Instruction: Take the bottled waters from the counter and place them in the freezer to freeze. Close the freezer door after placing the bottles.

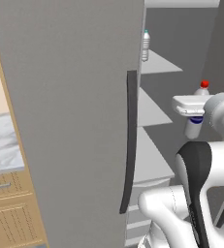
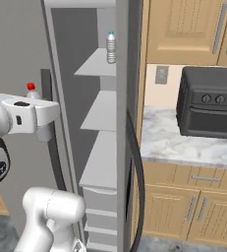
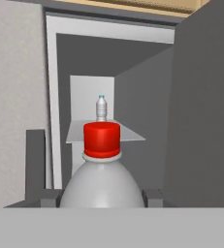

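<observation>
trouble is waiting if the gripper [image 1: 195, 112], squeezing the red-cap bottle [image 3: 102, 167] out in front of the open freezer [image 2: 83, 74] where the teal-cap bottle [image 2: 111, 47] is standing, is bumping a shelf [image 2: 99, 112] and tipping it over.

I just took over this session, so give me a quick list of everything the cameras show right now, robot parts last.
Bottle with teal cap: one, clear, standing on an upper white shelf inside the open freezer.
Bottle with red cap: one, white with a blue label, held upright in front of the freezer opening.
Freezer door: one, grey with a dark bar handle, swung open.
Shelves: several, white, stacked in the freezer.
Toaster oven: one, black, on the marble worktop to the right.
Cabinets: light wood, above and below the worktop.
Gripper: one, white, shut on the red-capped bottle.
</observation>
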Robot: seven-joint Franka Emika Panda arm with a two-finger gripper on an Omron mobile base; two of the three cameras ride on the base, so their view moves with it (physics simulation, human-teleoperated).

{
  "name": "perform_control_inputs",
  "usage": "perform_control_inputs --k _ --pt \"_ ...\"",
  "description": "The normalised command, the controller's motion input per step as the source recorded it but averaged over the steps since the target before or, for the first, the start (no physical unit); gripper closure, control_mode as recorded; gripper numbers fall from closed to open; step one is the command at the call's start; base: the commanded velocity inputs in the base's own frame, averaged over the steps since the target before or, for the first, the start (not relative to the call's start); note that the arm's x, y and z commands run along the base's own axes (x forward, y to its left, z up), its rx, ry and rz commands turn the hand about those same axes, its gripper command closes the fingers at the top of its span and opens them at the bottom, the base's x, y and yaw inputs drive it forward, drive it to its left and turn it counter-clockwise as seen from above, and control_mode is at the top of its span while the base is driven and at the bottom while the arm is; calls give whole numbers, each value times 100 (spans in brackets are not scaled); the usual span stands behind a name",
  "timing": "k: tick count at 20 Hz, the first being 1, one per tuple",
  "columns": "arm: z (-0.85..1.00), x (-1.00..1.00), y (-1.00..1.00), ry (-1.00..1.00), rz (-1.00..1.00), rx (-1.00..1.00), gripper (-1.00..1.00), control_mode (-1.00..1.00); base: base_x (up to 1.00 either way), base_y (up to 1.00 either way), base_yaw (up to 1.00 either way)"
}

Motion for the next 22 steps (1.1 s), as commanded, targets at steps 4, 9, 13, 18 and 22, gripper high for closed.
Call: perform_control_inputs --k 4,9,13,18,22 --pt "0 0 0 0 0 0 100 100 13 -22 4" --pt "0 0 0 0 0 0 100 100 1 -36 3" --pt "0 0 0 0 0 0 100 100 0 -42 0" --pt "0 0 0 0 0 0 100 100 0 -17 0" --pt "0 0 0 0 0 0 100 100 0 -32 -3"
